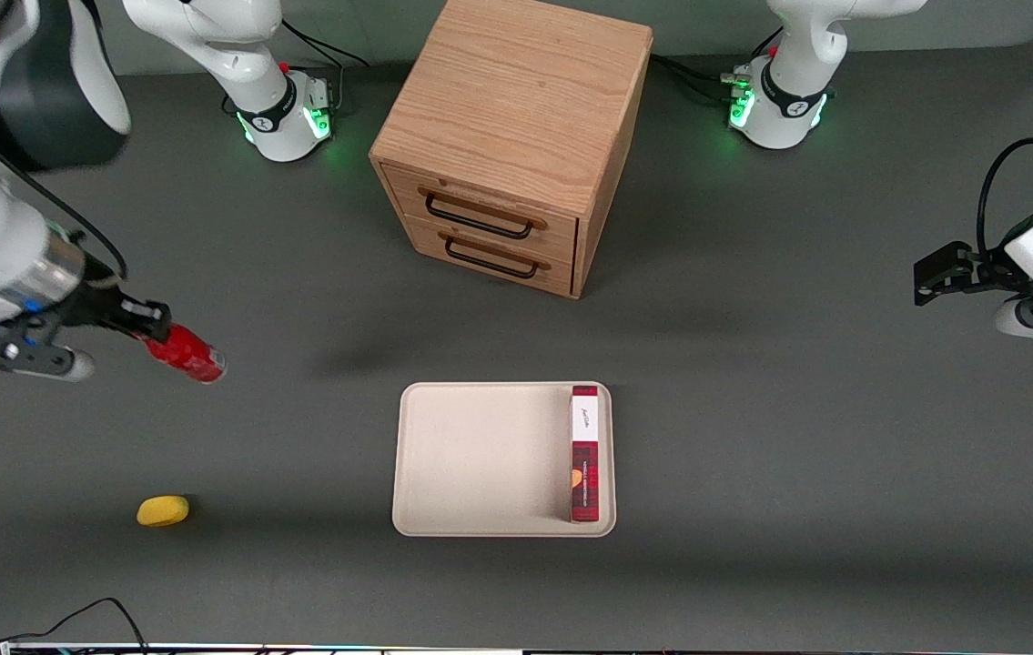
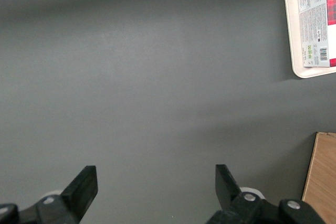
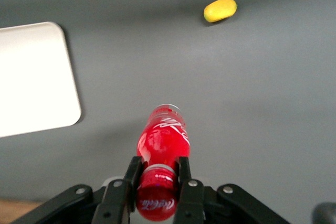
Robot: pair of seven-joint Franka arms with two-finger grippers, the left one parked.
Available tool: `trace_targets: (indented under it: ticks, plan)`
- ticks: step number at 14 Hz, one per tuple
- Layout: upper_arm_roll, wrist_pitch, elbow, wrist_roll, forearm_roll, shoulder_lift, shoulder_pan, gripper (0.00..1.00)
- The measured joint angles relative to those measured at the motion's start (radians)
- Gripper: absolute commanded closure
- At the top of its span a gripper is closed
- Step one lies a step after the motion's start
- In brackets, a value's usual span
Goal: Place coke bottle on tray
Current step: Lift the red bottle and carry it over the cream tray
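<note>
Grey tabletop w/ beige tray; claw clamping coke bottle above.

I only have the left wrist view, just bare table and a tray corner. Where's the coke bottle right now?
Observer: The gripper holds the bottle by its cap end, tilted, toward the working arm's end of the table.
Operator: Is it over the tray?
Observer: No, it is well aside of the tray, above bare table.
Operator: Is there room on the tray?
Observer: Yes. A plaid box lies along one edge; the rest is bare.
</note>
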Motion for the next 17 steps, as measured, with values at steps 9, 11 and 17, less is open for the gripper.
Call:
trace_targets:
  ticks: [9, 11, 17]
  plan:
    - [0.101, 0.112, 0.428, 0.454, -0.101, 0.486, 0.172, 1.00]
    - [0.102, 0.221, 0.439, 0.561, -0.118, 0.583, 0.197, 1.00]
    - [0.105, 0.393, 0.456, 0.713, -0.202, 0.749, 0.232, 1.00]
